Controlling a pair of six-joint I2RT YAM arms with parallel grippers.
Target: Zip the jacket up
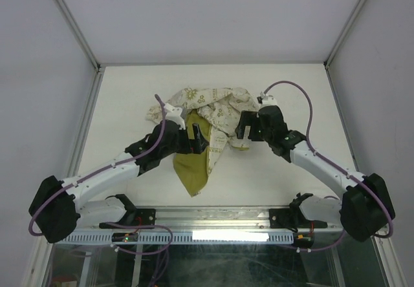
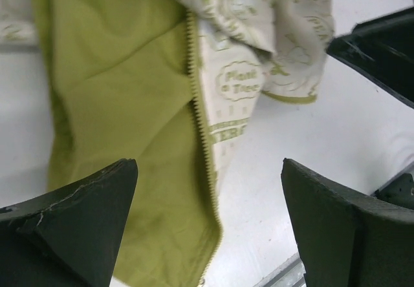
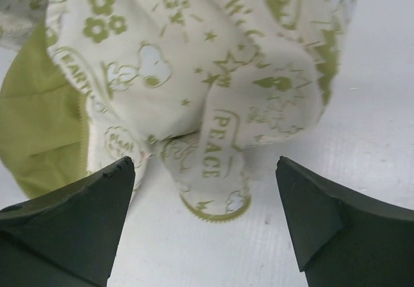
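The jacket (image 1: 210, 122) lies crumpled in the middle of the white table, cream with olive-green prints, its olive lining (image 1: 193, 164) spread toward the near edge. My left gripper (image 1: 196, 138) is open, above the lining beside the zipper edge (image 2: 202, 122), holding nothing. My right gripper (image 1: 244, 127) is open over the jacket's right side, above a cream sleeve cuff (image 3: 217, 187) with an olive rim. In the left wrist view the zipper teeth run down between lining (image 2: 110, 93) and printed cloth (image 2: 236, 86). The zipper slider does not show.
The white table (image 1: 129, 93) has raised walls at left, right and back. A metal rail (image 1: 213, 219) runs along the near edge by the arm bases. My right gripper's black body shows at the left wrist view's right edge (image 2: 381, 48).
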